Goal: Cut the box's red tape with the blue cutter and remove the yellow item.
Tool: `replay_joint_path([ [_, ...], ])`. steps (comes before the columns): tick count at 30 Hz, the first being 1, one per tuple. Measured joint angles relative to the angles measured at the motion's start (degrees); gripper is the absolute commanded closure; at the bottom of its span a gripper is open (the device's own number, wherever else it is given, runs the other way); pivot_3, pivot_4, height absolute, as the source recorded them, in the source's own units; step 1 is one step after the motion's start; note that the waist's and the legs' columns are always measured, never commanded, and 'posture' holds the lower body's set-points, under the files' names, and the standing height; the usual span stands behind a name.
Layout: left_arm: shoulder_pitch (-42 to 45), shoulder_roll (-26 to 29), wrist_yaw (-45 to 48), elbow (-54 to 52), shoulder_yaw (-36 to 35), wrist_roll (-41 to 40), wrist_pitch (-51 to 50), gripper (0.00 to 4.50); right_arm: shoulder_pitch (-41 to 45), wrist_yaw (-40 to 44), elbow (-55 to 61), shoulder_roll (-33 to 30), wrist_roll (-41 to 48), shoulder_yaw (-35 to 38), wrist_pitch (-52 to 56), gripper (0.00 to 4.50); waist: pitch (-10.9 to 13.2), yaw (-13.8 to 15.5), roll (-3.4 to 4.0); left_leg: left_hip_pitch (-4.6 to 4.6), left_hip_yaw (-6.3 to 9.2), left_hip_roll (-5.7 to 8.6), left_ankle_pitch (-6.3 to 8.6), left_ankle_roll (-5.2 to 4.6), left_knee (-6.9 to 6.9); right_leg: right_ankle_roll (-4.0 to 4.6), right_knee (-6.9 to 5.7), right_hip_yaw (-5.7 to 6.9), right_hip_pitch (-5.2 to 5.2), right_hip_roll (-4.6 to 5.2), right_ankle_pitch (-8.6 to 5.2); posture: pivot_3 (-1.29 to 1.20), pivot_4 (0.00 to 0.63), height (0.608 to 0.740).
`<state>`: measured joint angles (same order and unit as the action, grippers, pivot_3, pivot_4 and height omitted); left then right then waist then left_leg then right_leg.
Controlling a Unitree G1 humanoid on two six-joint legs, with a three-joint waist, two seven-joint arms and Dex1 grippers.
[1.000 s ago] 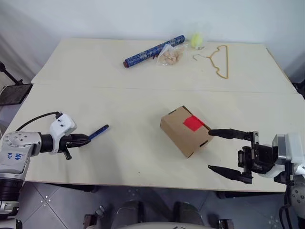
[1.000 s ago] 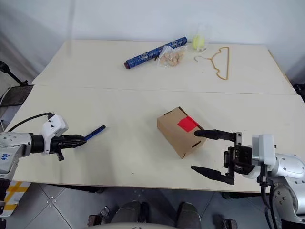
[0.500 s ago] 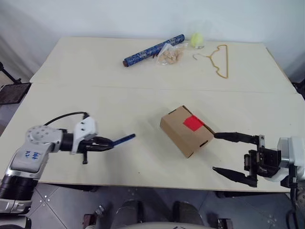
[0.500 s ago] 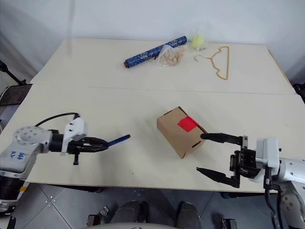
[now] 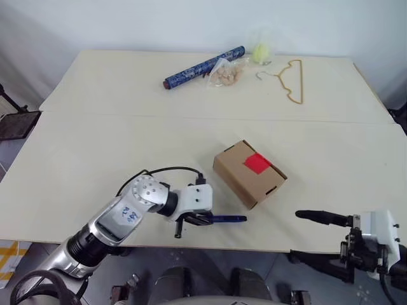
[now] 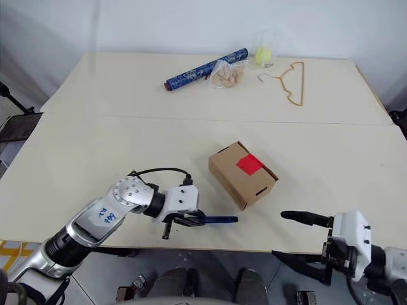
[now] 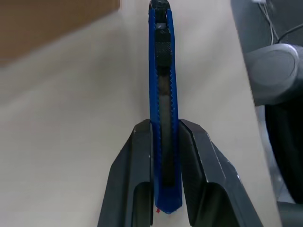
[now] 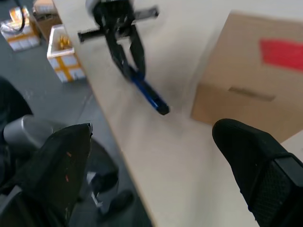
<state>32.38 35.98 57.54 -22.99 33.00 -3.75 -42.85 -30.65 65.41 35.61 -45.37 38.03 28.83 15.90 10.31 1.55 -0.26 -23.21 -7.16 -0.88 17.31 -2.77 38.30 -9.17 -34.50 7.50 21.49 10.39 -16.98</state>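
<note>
Left arm: reaches across the table near its front edge, forearm low over the top. My left gripper is clamped on the blue cutter, whose free end points toward the table's right edge, level with the top, its tip just short of the box.

Right arm: held off the front-right corner. My right gripper has its fingers spread wide with nothing between them.

Box: closed, set askew near the middle of the front half; red tape on its top face.

Far edge: dark blue patterned roll, clear bag, tan wire hanger.
</note>
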Motion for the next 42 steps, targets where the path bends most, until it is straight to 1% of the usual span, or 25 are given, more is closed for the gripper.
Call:
replay_joint_path([
  [2, 1.66, -1.84, -1.01, -0.38, 2.04, 1.36, -2.37, 4.08, 0.6, -1.91, -0.04, -0.1, -2.05, -1.61, 1.03, 0.66, 0.0, 0.03, 0.0, 0.0, 0.01, -0.01, 0.0, 0.0, 0.02, 0.0, 0.02, 0.0, -0.01, 0.01, 0.0, 0.0, 0.15, 0.74],
  [6, 4.2, -5.63, -1.92, -0.53, 5.02, 1.87, -7.3, 4.08, 2.26, -4.65, 0.51, -1.54, -5.31, -6.78, 4.06, 2.02, 0.0, 0.13, 0.0, -0.01, 0.08, -0.01, -0.01, 0.0, 0.05, 0.01, 0.06, 0.04, 0.01, 0.01, -0.01, 0.0, 0.15, 0.74],
  [10, 6.08, -5.29, -1.36, -1.45, 6.28, 1.57, -11.02, 4.08, 5.8, -7.85, 2.76, -2.23, -7.49, -12.89, 7.14, 3.38, -0.01, 0.04, 0.01, -0.01, 0.13, -0.02, -0.01, 0.01, 0.07, 0.01, 0.04, 0.08, 0.01, 0.0, -0.01, 0.0, 0.15, 0.74],
  [13, 6.53, -4.46, -1.05, -2.87, 7.16, 1.26, -12.79, 4.08, 9.12, -10.7, 3.57, -2.33, -9.4, -17.15, 9.38, 4.48, -0.01, -0.05, 0.01, -0.02, 0.13, -0.03, -0.01, 0.01, 0.1, 0.01, 0.02, 0.08, 0.0, -0.01, -0.01, 0.0, 0.15, 0.74],
  [17, 8.07, -4.42, -0.91, -3.11, 8.9, 1.26, -13.44, 4.08, 14.54, -13.76, 3.57, -2.41, -12.24, -22.64, 11.84, 4.48, -0.01, -0.02, 0.01, -0.06, 0.14, -0.03, -0.01, 0.01, 0.27, 0.02, 0.01, 0.08, -0.01, -0.01, -0.01, 0.0, 0.15, 0.74],
  [22, 9.17, -5.25, -0.96, -1.47, 9.18, 0.97, -13.35, 4.08, 16.52, -15.5, 2.64, -3.42, -15.0, -26.63, 14.8, 4.48, -0.01, 0.16, 0.0, -0.14, 0.18, -0.03, 0.02, -0.04, 0.51, 0.02, 0.01, 0.09, -0.04, 0.0, -0.01, 0.0, 0.15, 0.74],
  [28, 9.85, -5.44, -0.92, 0.1, 9.41, 0.91, -12.41, 4.08, 20.89, -17.43, 1.05, -2.42, -16.48, -30.12, 16.74, 4.48, -0.02, 0.03, -0.01, -0.15, 0.17, -0.05, 0.03, -0.1, 0.72, 0.03, 0.02, 0.05, -0.13, 0.02, -0.01, 0.0, 0.15, 0.74],
  [36, 10.51, -5.33, -0.63, 1.26, 9.79, 1.33, -11.7, 4.08, 23.18, -17.61, -0.59, -0.59, -15.13, -30.71, 19.31, 4.48, -0.15, -0.02, -0.18, -0.05, 0.17, -0.06, -0.01, -0.15, 0.72, 0.1, 0.06, 0.0, -0.25, 0.07, 0.03, 0.0, 0.15, 0.74],
  [42, 10.5, -5.44, -0.55, 1.24, 9.83, 1.3, -11.69, 4.08, 22.87, -17.61, -0.7, 0.38, -11.54, -28.89, 21.92, 4.48, -0.15, 0.03, -0.17, -0.1, 0.18, -0.06, 0.0, -0.15, 0.71, 0.11, 0.0, 0.02, -0.17, 0.07, 0.03, 0.0, 0.15, 0.74],
])
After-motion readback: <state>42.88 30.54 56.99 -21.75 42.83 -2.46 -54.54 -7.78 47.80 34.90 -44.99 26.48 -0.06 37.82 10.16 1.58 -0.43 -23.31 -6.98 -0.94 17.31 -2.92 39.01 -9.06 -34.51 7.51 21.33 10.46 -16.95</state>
